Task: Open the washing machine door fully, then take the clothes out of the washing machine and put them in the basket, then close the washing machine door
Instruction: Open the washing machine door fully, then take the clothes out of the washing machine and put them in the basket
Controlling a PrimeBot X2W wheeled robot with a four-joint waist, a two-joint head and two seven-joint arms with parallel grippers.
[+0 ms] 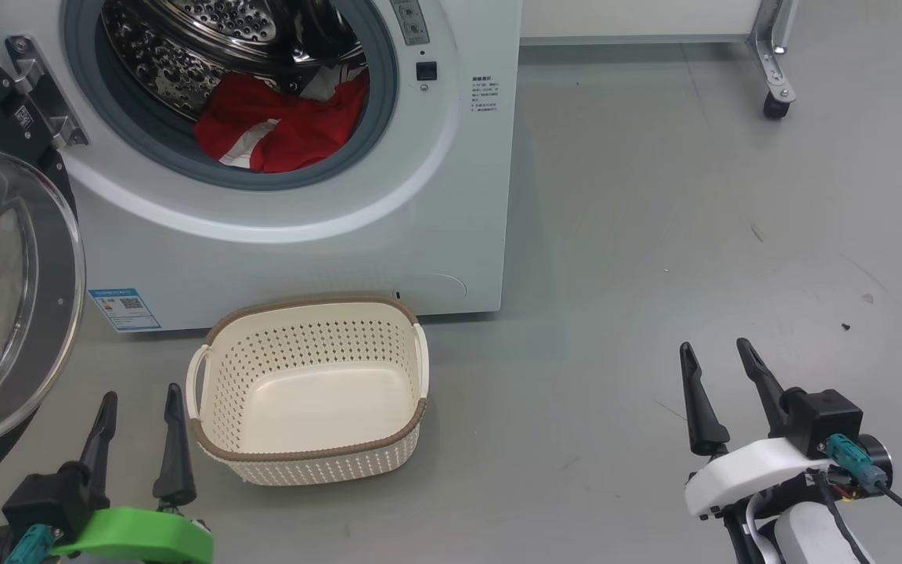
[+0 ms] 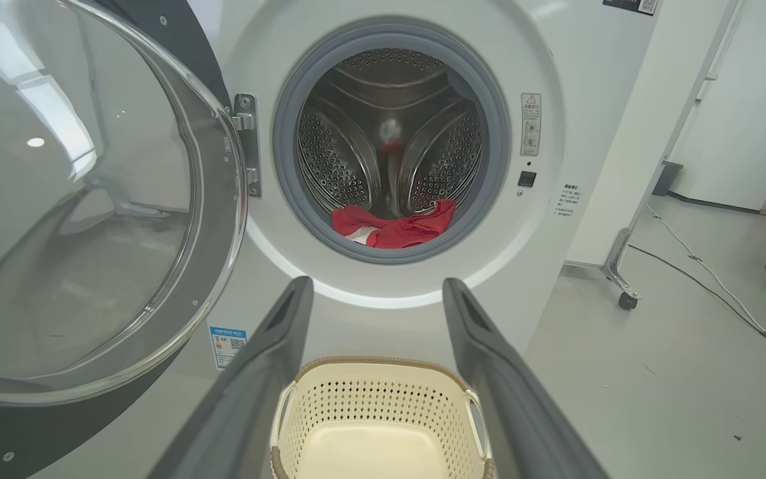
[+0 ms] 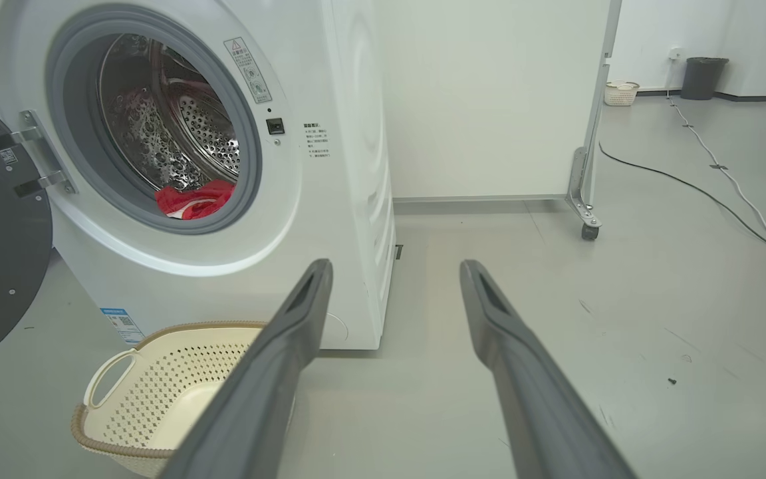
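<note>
My left fingers and right fingers are spread wide and empty. Beyond the left ones the clothes lie in the washer. The basket sits just right of them, the open door at their left, and a caster far beyond the right ones.

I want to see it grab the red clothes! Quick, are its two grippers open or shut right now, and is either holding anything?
Left gripper: open, holding nothing.
Right gripper: open, holding nothing.
</note>
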